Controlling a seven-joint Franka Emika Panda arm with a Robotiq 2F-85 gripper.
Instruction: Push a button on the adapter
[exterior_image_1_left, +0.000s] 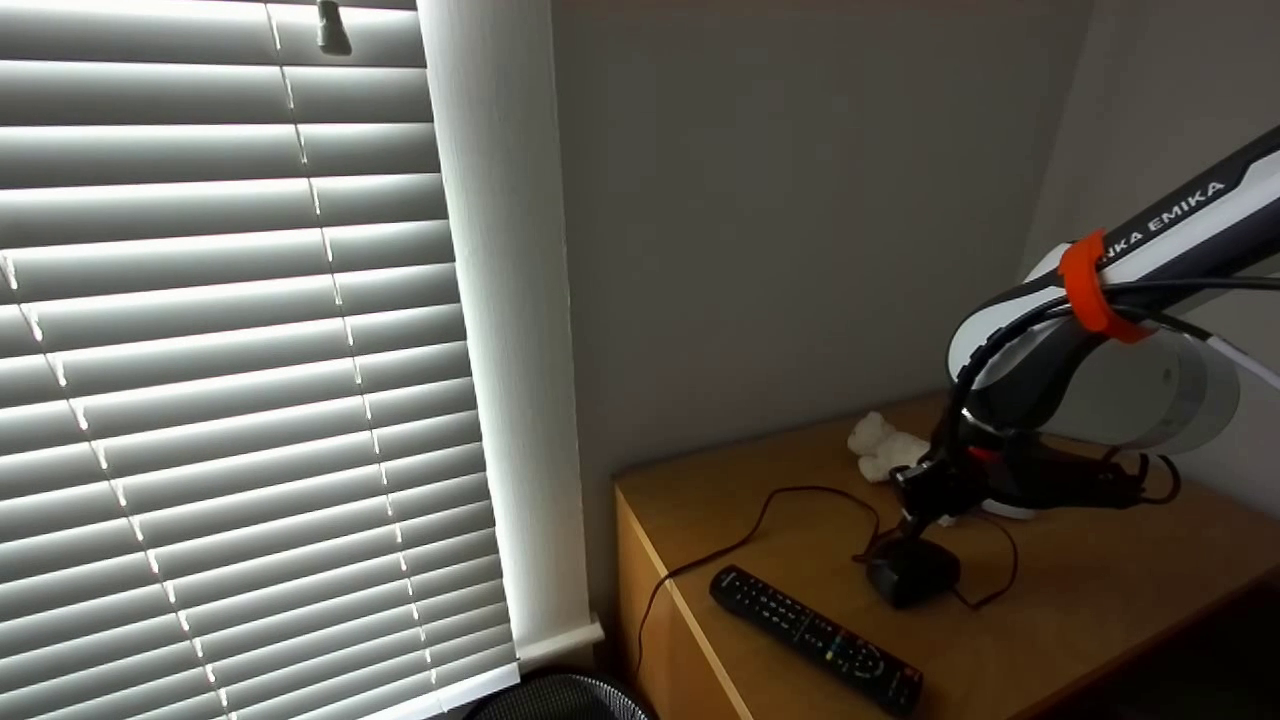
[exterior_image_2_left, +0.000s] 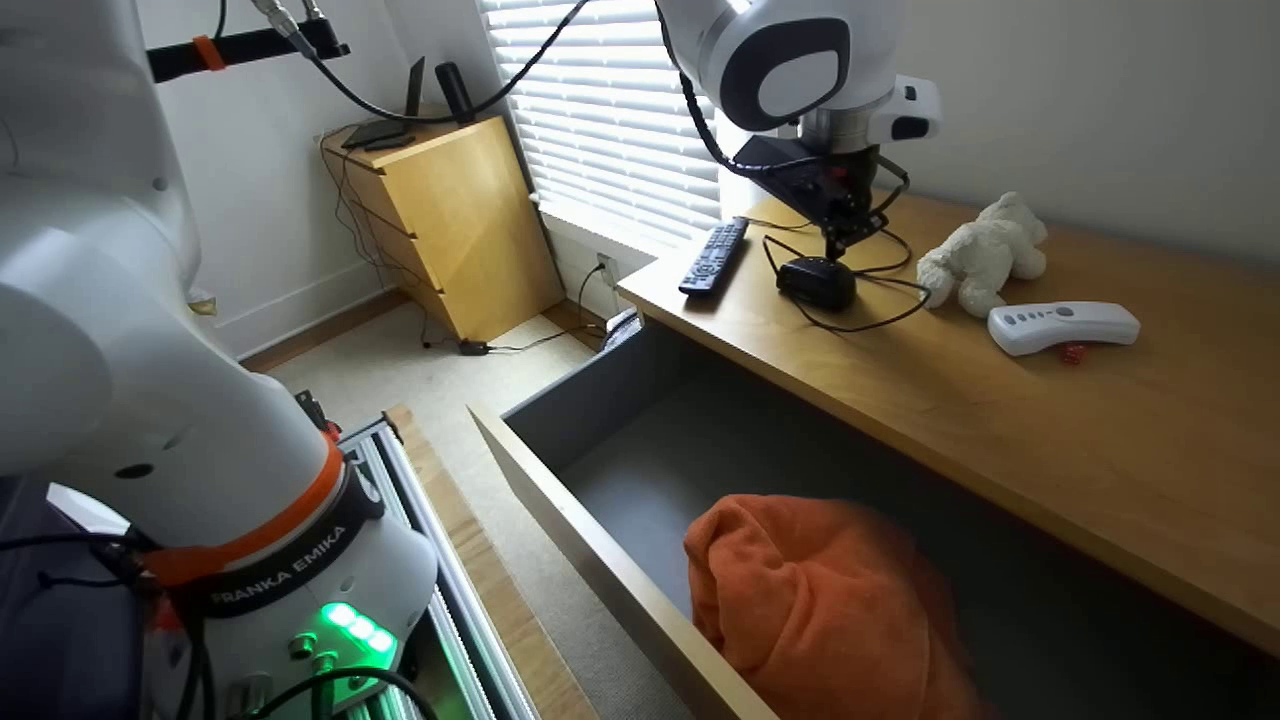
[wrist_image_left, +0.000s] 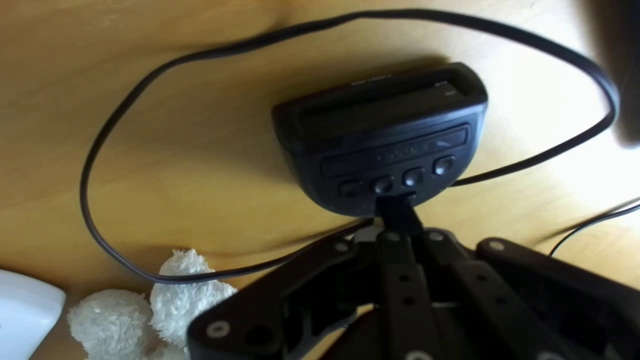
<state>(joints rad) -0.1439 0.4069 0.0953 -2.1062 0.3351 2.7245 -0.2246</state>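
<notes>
Beneath our closed tool (wrist_image_left: 397, 212), we find the smooth, half-round black adapter (wrist_image_left: 385, 137) with four buttons (wrist_image_left: 413, 177); above the tool, on the arm (exterior_image_1_left: 1180, 215), we read "EMIKA".

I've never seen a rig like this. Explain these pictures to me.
The machine is one robot arm, with jaws at its end. Two pictures come from cameras standing off it; the wrist view comes from one riding on it, looking down past the jaws.

On the dresser lie a black adapter with buttons, dark cords, a remote, a white toy, a white handset and a red cube. The open drawer below holds an orange cloth.

The jaws look shut and empty, ending at the adapter's button edge; whether they touch it, I can't tell.
</notes>
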